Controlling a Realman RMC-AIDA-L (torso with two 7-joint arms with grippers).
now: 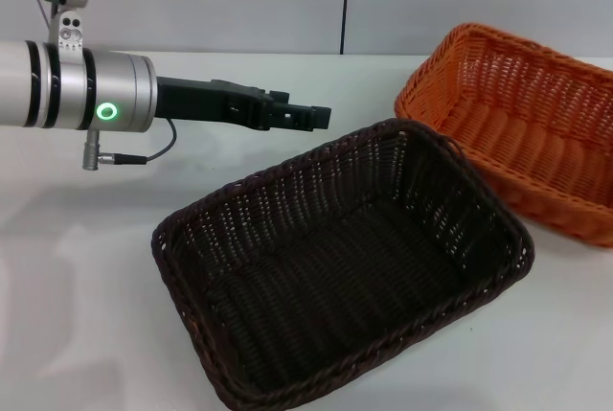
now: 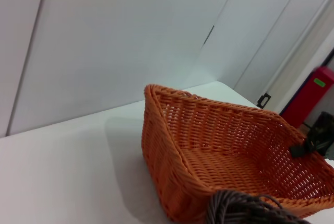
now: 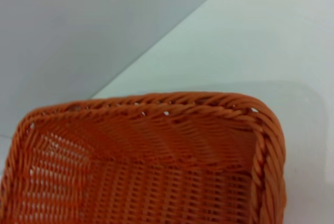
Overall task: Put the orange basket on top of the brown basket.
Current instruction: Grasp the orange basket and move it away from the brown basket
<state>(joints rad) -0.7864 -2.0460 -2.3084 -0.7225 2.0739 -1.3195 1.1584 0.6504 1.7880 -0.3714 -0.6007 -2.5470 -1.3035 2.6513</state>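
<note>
The brown basket (image 1: pixel 335 267) stands on the white table at the front centre, empty; a piece of its rim shows in the left wrist view (image 2: pixel 245 211). The orange basket (image 1: pixel 517 114) stands behind it to the right, beside it, also empty; it shows in the left wrist view (image 2: pixel 224 156) and close up in the right wrist view (image 3: pixel 141 172). My left gripper (image 1: pixel 311 116) hovers above the table just behind the brown basket's far left rim, pointing toward the orange basket. A dark part, likely my right gripper (image 2: pixel 313 141), sits at the orange basket's far rim.
The white table (image 1: pixel 77 267) runs to a pale wall at the back. A red object (image 2: pixel 313 91) stands off the table beyond the orange basket. The left arm's silver forearm (image 1: pixel 86 85) reaches in over the table's left side.
</note>
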